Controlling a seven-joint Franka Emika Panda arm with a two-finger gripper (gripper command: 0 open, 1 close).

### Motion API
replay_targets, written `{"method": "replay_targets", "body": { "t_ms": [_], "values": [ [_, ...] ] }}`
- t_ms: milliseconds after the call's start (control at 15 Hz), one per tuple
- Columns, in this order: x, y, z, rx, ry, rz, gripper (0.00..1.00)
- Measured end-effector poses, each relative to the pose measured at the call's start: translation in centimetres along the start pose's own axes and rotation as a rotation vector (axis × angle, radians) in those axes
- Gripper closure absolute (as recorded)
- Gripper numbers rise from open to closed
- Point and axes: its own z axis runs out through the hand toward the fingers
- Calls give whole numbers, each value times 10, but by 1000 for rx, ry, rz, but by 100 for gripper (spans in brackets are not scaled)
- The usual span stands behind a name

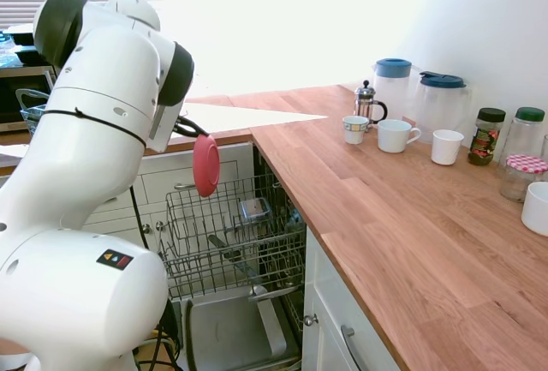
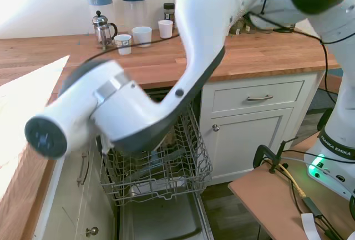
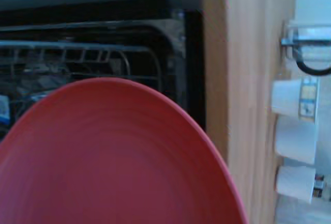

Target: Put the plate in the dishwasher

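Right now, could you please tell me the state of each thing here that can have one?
plate: on edge, in the air above the rack
dishwasher: door open
wire rack: pulled out
two jugs: lids on
jars: capped
gripper: closed on the plate's rim

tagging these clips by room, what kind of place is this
A home kitchen, most likely: a wooden worktop over white cabinets, an open dishwasher with its wire rack pulled out, and mugs beside a French press and jugs.
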Motion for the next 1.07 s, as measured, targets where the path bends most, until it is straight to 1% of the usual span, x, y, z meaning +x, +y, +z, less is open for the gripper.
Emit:
{"method": "replay_targets", "body": {
  "t_ms": [67,200,267,400,600,800,1000,1067],
  "values": [
    [3,-10,-5,-18,11,-44,100],
    [21,-13,-9,-51,15,-98,100],
    [29,-16,-5,-67,6,-117,100],
    [34,-28,9,-85,-35,-146,100],
    [32,-45,30,-85,-100,-175,100],
    [31,-53,54,-79,-157,-192,100],
    [28,-59,72,-74,-203,-205,100],
    [25,-61,75,-75,-209,-208,100]
  ]
}}
